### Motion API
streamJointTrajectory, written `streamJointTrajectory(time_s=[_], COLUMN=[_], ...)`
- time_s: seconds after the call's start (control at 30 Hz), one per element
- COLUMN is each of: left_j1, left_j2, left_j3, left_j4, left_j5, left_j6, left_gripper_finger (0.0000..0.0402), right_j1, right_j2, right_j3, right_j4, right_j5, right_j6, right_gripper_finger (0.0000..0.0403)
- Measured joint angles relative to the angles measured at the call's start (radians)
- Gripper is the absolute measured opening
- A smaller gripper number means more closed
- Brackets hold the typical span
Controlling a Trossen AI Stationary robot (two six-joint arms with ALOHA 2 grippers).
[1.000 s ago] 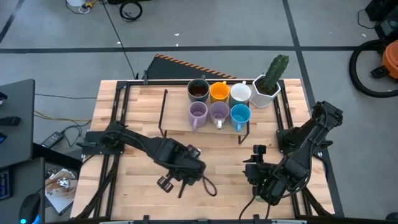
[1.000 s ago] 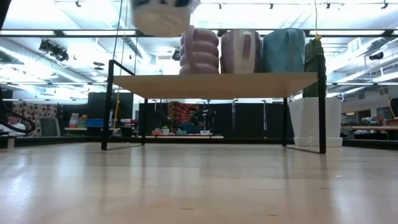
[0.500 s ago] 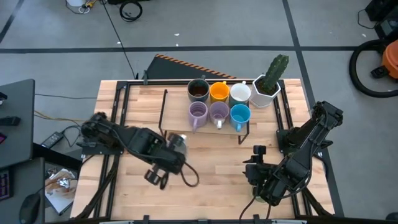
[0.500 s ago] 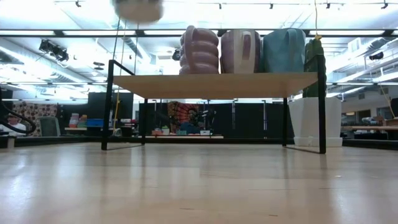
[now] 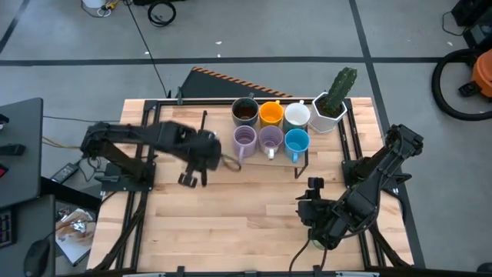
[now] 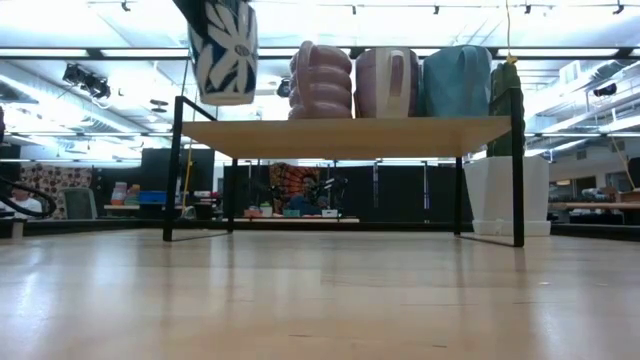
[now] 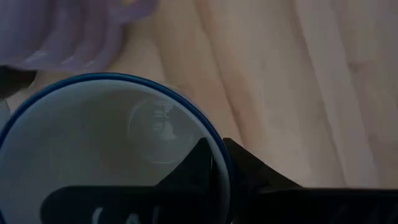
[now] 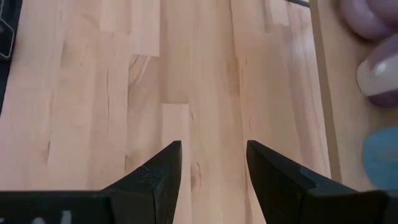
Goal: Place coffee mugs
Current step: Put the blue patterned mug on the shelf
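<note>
Gripping a blue-patterned white mug (image 6: pixel 222 50), the left hand (image 5: pixel 206 152) hovers beside the shelf (image 6: pixel 350 126); right hand (image 8: pixel 211 165) open.

A pale butcher-block wooden tabletop (image 5: pixel 254 223) carries a low shelf (image 5: pixel 223 151) with a light wooden board on thin black metal legs. On the shelf stand six mugs in two rows: a dark brown mug (image 5: pixel 245 111), an orange mug (image 5: pixel 270 115) and a white mug (image 5: pixel 297 116) behind, two lavender mugs (image 5: pixel 244 140) (image 5: pixel 270 139) and a blue mug (image 5: pixel 297 141) in front. A white hexagonal pot with a green cactus (image 5: pixel 332 104) stands just beside the shelf.
</note>
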Motion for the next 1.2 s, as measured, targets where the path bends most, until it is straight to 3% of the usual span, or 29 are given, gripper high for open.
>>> streamJointTrajectory(time_s=[0.3, 0.6, 0.8, 1.2], left_j1=[0.288, 0.506, 0.596, 0.669], left_j2=[0.003, 0.004, 0.047, 0.113], left_j3=[0.001, 0.001, 0.001, 0.005], left_j4=[0.008, 0.068, 0.076, 0.132], left_j5=[0.119, 0.228, 0.253, 0.284], left_j6=[0.241, 0.508, 0.601, 0.682], left_gripper_finger=[0.0029, 0.0029, 0.0029, 0.0029], right_j1=[-0.039, -0.113, -0.178, -0.245], right_j2=[0.000, 0.000, -0.033, -0.114], right_j3=[0.000, 0.000, 0.000, 0.000], right_j4=[0.009, 0.009, 0.009, 0.017], right_j5=[-0.034, -0.076, -0.080, -0.105], right_j6=[-0.105, -0.230, -0.311, -0.371], right_gripper_finger=[0.0187, 0.0185, 0.0167, 0.0155])
